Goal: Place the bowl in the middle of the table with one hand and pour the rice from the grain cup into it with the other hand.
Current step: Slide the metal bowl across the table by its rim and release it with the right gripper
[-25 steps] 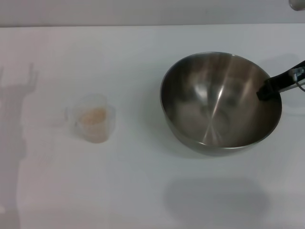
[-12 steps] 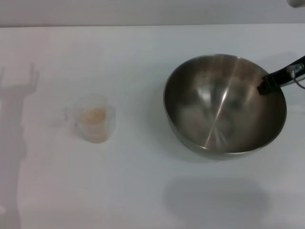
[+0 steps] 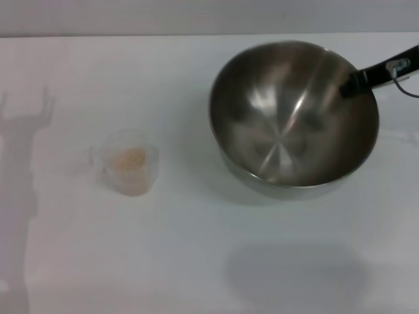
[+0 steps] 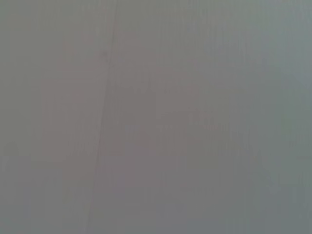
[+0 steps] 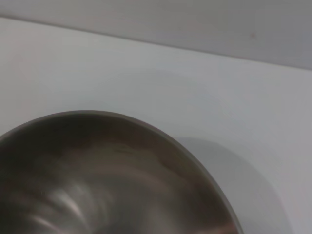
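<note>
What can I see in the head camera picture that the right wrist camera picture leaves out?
Only the head view shows the grain cup with the rice in it, standing apart from the bowl on the robot's left side, and the right gripper gripping the bowl's rim. Only the right wrist view shows a close look along the bowl's rim with a grey strip beyond the table's far edge. Both show the bowl and the white table. The left gripper appears in neither.

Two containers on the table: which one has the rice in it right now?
The small clear cup, standing alone on the robot's left side of the table. Pale rice shows inside it. The big steel bowl, gripped at its rim by the right pincer, is empty.
</note>
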{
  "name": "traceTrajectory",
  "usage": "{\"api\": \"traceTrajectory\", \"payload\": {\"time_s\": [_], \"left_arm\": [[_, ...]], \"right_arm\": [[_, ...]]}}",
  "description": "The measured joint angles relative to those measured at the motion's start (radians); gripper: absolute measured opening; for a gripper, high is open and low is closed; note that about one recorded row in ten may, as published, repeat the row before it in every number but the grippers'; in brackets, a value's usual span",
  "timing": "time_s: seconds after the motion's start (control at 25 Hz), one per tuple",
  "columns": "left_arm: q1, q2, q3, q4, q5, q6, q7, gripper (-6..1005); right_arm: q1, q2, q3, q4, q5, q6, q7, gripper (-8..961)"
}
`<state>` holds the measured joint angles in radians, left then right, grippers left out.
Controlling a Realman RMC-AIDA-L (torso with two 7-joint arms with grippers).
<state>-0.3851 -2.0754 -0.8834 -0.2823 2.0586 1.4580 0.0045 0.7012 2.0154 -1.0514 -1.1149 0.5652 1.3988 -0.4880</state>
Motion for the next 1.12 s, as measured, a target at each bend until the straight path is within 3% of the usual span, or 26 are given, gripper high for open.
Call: {"api": "traceTrajectory", "payload": {"time_s": [0.2, 0.52, 1.12], "left_arm": [[-0.001, 0.0, 0.001, 0.0, 0.0, 0.002, 0.0, 764], [-0.005, -0.001, 0.003, 0.0, 0.004, 0.004, 0.0, 763], [0.0, -0.002, 0.004, -0.001, 0.008, 0.003, -0.001, 760]], "right_arm": [[0.013, 0.001, 0.0, -0.002, 0.027, -0.003, -0.009, 2], [0.074, 0.034, -0.011, 0.073, 0.03, -0.02, -0.042, 5], [0.125, 0.037, -0.018, 0.225, 0.019, -0.055, -0.049, 10]]}}
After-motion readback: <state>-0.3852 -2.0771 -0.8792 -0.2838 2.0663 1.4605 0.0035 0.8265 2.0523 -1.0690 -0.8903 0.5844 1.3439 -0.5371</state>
